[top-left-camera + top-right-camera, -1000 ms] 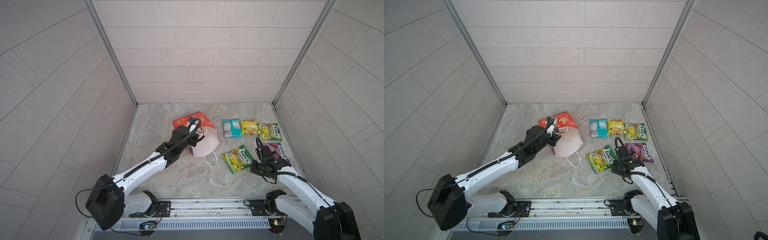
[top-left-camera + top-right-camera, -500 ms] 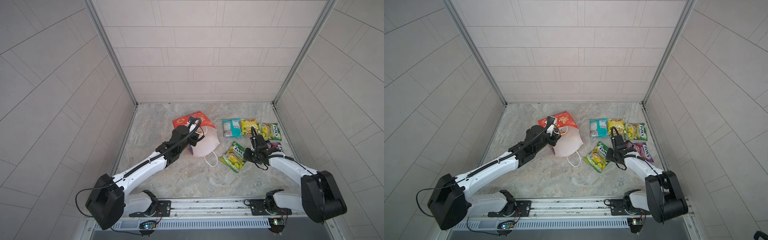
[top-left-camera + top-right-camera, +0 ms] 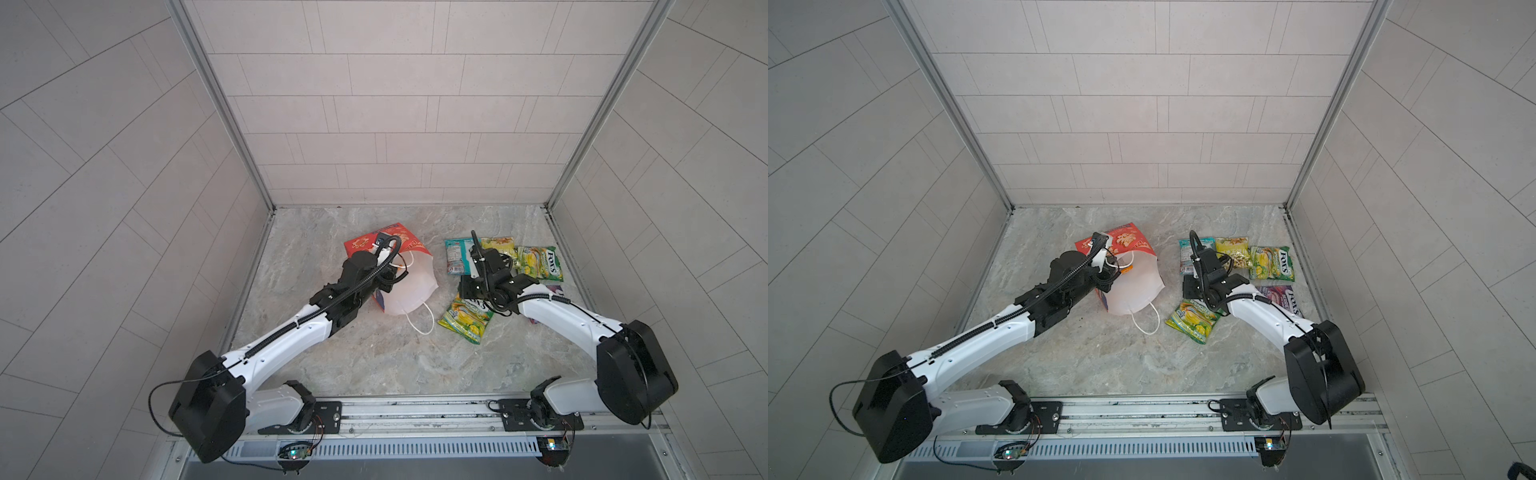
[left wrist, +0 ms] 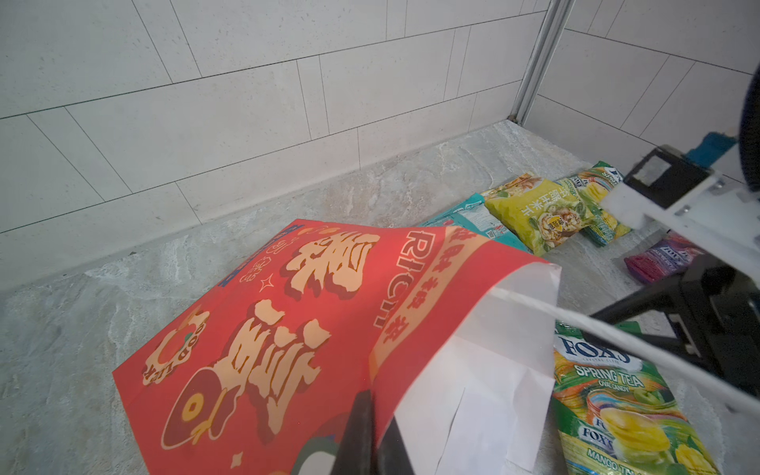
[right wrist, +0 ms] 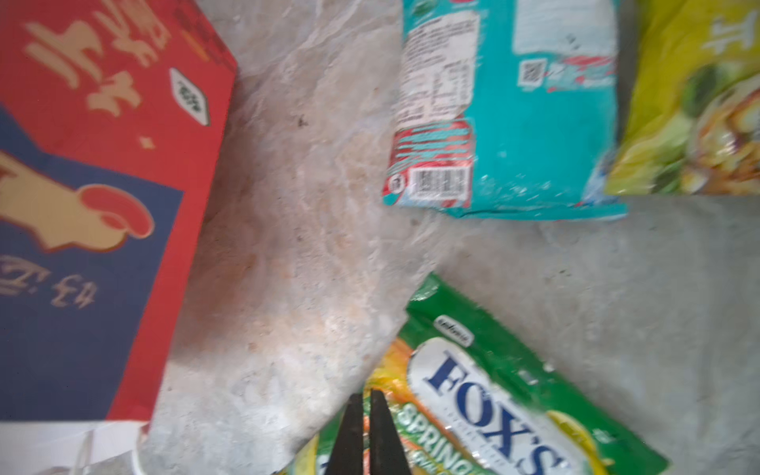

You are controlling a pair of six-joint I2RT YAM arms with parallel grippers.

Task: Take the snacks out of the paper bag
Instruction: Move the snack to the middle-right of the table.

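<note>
The paper bag (image 3: 409, 286) is lying on its side near the middle of the desk (image 3: 374, 365). Its red printed face is pointing toward 11 o'clock and its white-lined mouth is gaping toward 5 o'clock. One white cord handle (image 3: 420, 321) is trailing onto the desk at the bag's 6 o'clock. The left claw (image 4: 372, 415) is pinching the rim of the bag's mouth, with one finger on the red outside and the other on the white inside. The left arm (image 3: 291, 332) is reaching in from 7 o'clock.

Five snacks are lying flat on the desk, all on the bag's 3 o'clock side and apart from it. At the bag's 2 o'clock three are forming a row running toward 3 o'clock. The teal packet (image 3: 455, 257) is lying nearest the bag, the yellow packet (image 3: 498, 246) is overlapping its edge, and the green-and-yellow packet (image 3: 540, 262) is touching the yellow one. The spring-tea packet (image 3: 465, 318) is lying tilted at the bag's 4 o'clock. The purple packet (image 3: 1281, 296) is lying at that packet's 3 o'clock, near the wall (image 3: 665, 208), and the right arm (image 3: 561, 316) is crossing above it from 4 o'clock.

The right claw (image 5: 366, 405) is closed and holding nothing. Its tips are hanging over the spring-tea packet's edge at 12 o'clock. I cannot tell whether they are touching it.
</note>
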